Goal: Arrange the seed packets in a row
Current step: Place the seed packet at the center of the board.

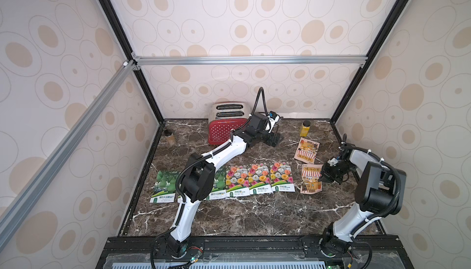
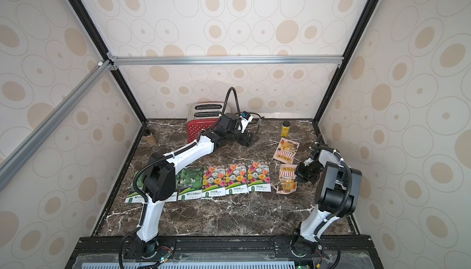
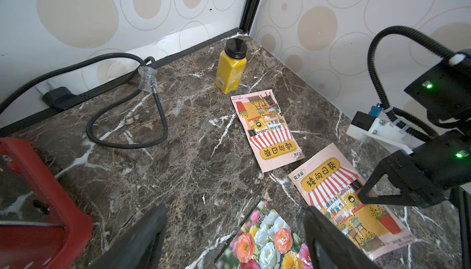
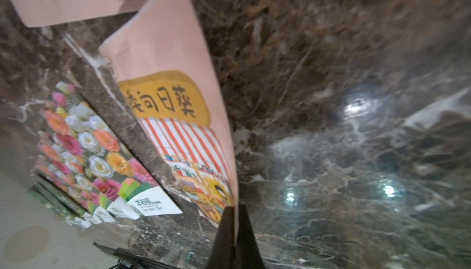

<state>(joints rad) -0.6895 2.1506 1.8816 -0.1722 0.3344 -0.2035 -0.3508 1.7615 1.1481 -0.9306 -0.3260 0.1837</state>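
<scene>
At the back of the surface (image 1: pixel 229 216): you have a red toaster (image 1: pixel 224 125) with its black cord (image 3: pixel 127 127) looped beside it, a yellow bottle (image 1: pixel 305 128) to the right and a small jar (image 1: pixel 169 137) in the left corner.
In the way: your left arm (image 1: pixel 204 168) lies across the green packets (image 2: pixel 191 183) and hides most of the middle one.
Left gripper (image 1: pixel 273 140): jaws wide apart, empty, held above the surface just beside the toaster.
Right gripper (image 1: pixel 321 178): clamped on the right edge of the nearer peach packet (image 1: pixel 309 179), which curls up there.
Row: green packets at the left, then the flower packets (image 1: pixel 258 178) side by side. The held peach one is just beside the last flower packet, slightly tilted.
Other peach packet (image 1: pixel 306 150): behind the row, near the bottle, askew.
Count: three green, three flower, two peach; one toaster, one bottle, one jar.
</scene>
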